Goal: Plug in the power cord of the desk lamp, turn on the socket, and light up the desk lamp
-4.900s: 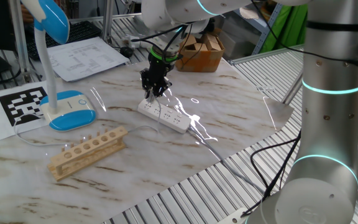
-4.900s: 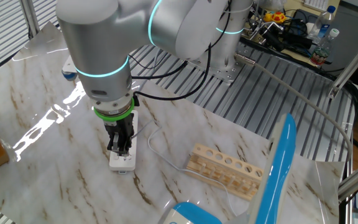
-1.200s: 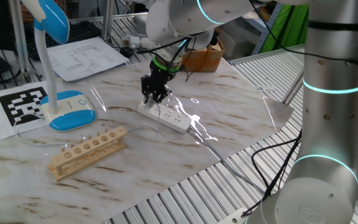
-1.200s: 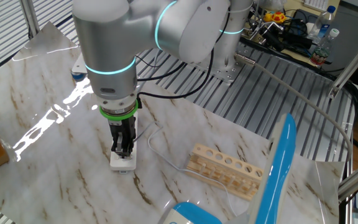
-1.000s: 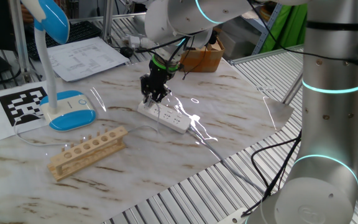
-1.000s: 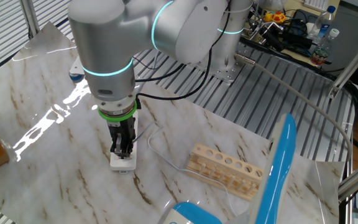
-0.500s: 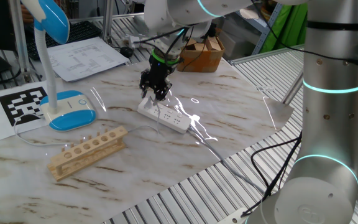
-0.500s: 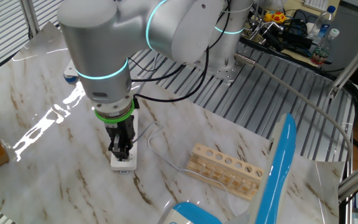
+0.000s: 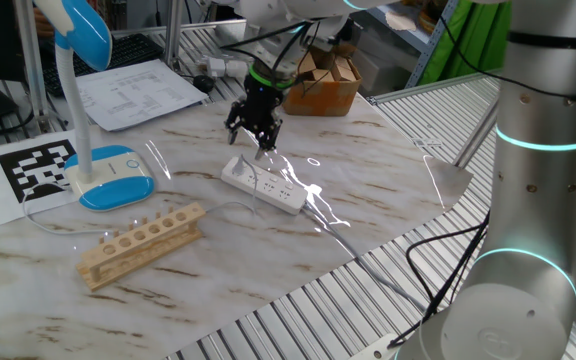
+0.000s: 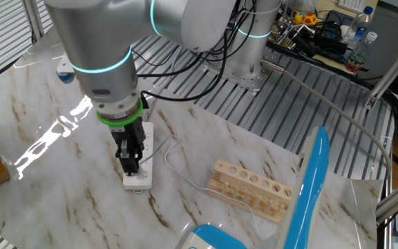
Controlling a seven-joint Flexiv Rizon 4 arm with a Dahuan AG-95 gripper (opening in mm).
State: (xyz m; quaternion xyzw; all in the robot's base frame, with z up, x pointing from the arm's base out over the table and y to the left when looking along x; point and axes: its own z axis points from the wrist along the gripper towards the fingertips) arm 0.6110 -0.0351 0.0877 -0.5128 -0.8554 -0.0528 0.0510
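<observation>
The white socket strip [image 9: 265,186] lies flat in the middle of the marble table; in the other fixed view most of its length shows beside the gripper. My gripper [image 9: 259,148] hangs a little above the strip's left end, fingers pointing down and spread apart, holding nothing [image 10: 130,168]. The desk lamp stands at the left on its blue-topped base [image 9: 114,180], with its blue head [image 10: 307,194] large in the foreground of the other view. The thin power cord [image 10: 177,171] loops from the lamp side to the strip. Its plug is in the strip below the gripper.
A wooden rack with round holes [image 9: 140,243] lies in front of the lamp [image 10: 251,189]. A cardboard box [image 9: 323,85] and a sheet of paper [image 9: 138,92] lie at the back. A black-and-white marker tag [image 9: 38,165] sits at the left edge.
My gripper has lifted off the end of the socket strip, where it was pressed down a second ago. The strip, cord and lamp have not moved.
</observation>
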